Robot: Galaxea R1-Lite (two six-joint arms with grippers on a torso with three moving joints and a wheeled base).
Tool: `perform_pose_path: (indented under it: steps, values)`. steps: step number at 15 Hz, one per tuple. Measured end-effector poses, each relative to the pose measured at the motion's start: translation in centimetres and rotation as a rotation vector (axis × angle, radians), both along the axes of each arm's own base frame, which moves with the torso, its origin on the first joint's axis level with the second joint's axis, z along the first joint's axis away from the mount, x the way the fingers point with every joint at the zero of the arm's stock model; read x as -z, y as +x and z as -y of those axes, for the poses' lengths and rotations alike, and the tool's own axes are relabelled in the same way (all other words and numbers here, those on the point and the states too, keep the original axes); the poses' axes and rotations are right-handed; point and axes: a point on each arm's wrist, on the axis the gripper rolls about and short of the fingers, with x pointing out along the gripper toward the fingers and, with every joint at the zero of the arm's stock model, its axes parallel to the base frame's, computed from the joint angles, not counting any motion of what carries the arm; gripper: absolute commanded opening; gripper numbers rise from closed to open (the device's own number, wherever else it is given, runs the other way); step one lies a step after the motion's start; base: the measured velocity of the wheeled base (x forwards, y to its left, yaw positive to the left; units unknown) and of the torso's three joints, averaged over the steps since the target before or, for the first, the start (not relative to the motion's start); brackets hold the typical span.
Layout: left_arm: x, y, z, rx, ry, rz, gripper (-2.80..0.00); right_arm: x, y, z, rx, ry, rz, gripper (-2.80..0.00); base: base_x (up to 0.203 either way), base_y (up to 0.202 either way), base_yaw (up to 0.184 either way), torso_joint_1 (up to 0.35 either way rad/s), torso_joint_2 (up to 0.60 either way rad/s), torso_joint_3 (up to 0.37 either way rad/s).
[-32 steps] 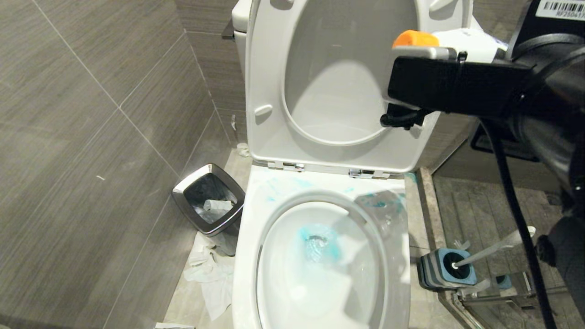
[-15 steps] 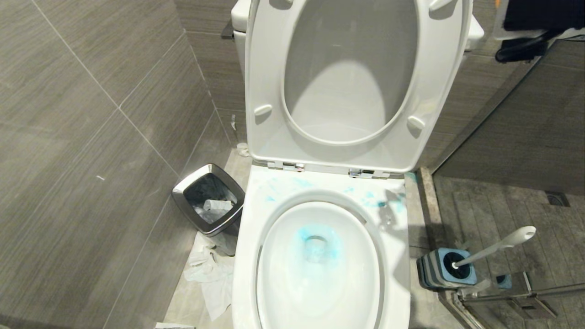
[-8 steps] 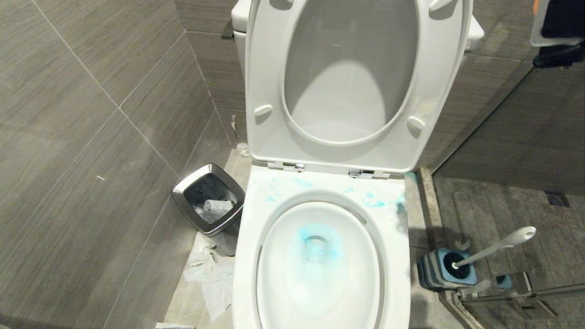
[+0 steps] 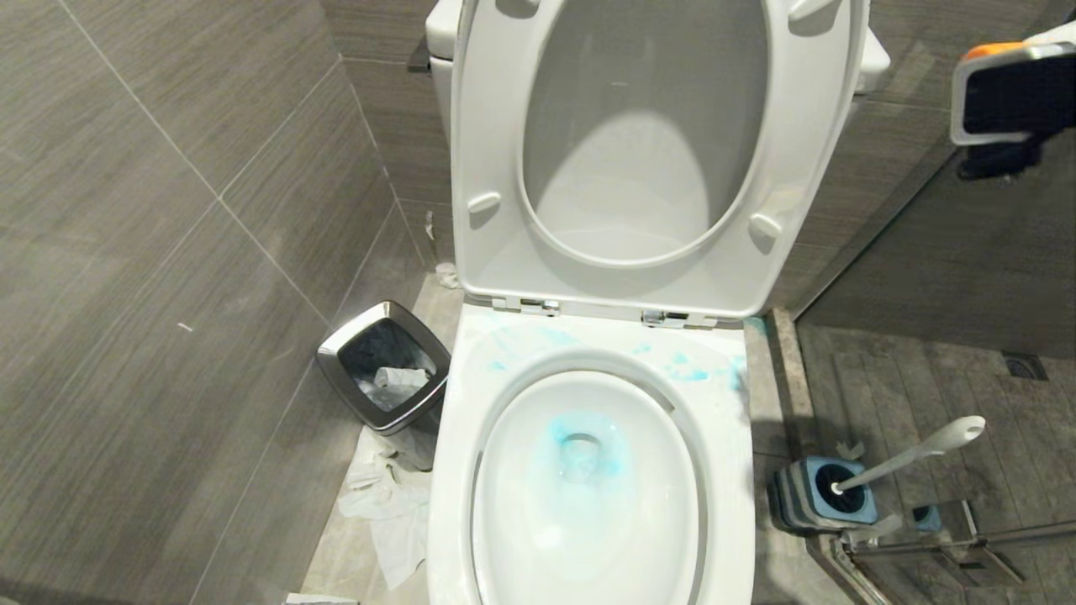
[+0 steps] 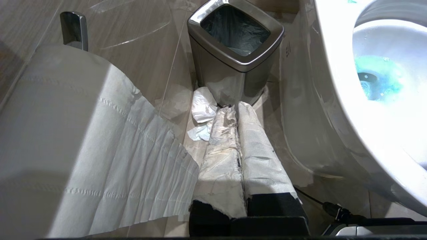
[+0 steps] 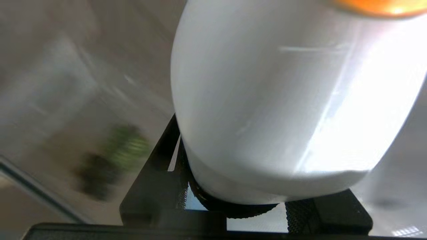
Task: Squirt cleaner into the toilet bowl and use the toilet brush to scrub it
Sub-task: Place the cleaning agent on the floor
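Observation:
The cleaner point(image 4: 957, 109), a white bottle with an orange cap point(image 4: 996, 49), is held at the upper right, beside the raised seat and away from the toilet bowl point(image 4: 458, 470). My right gripper point(image 4: 1017, 97) is shut on it. In the right wrist view the bottle's body point(image 6: 267, 100) fills the space between the black fingers point(image 6: 181, 190). Blue cleaner rings the drain point(image 4: 584, 449) and smears the back rim. The toilet brush point(image 4: 916, 454) leans in its blue-and-grey holder point(image 4: 807, 496) on the floor to the right of the toilet. My left gripper point(image 5: 235, 111) is parked low beside the toilet, shut and empty.
A steel-rimmed trash bin point(image 4: 382, 365) stands left of the toilet, with crumpled tissue point(image 4: 387, 504) on the floor in front of it. A toilet paper roll point(image 5: 50, 133) hangs close to the left arm. A glass shower partition point(image 4: 925, 538) borders the brush holder on the right.
The right gripper with the cleaner has swung from in front of the raised seat out to the upper right. In the last half second it has come a little lower there.

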Motion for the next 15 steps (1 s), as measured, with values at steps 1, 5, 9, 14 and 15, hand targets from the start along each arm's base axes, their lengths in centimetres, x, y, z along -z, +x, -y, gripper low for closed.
perform_pose_path:
  steps: [1, 5, 9, 14, 15]
  values:
    - [0.0, 0.0, 0.0, 0.0, 0.0, 0.0, -2.8, -0.4, 0.9, 0.0, 0.024, 0.068, 0.075, -2.8, 0.0, 0.0, 0.0, 0.0, 0.0, 0.0]
    - [0.0, 0.0, 0.0, 0.001, 0.0, -0.001, -2.8, -3.6, 2.9, 1.1, 0.111, 0.347, 0.432, -2.8, 0.0, 0.0, 0.0, 0.0, 0.0, 0.0]
    - [0.0, 0.0, 0.0, 0.0, 0.0, -0.001, -2.8, -3.0, 4.5, 0.8, 0.121, 0.587, 0.754, -2.8, 0.0, 0.0, 0.0, 0.0, 0.0, 0.0]
    - [0.0, 0.0, 0.0, 0.001, 0.0, -0.001, -2.8, -3.4, 4.4, 0.9, 0.113, 0.678, 0.877, -2.8, 0.0, 0.0, 0.0, 0.0, 0.0, 0.0]
    - [0.0, 0.0, 0.0, 0.001, 0.0, -0.001, -2.8, -3.5, 4.2, 1.1, 0.116, 0.669, 0.869, -2.8, 0.0, 0.0, 0.0, 0.0, 0.0, 0.0]
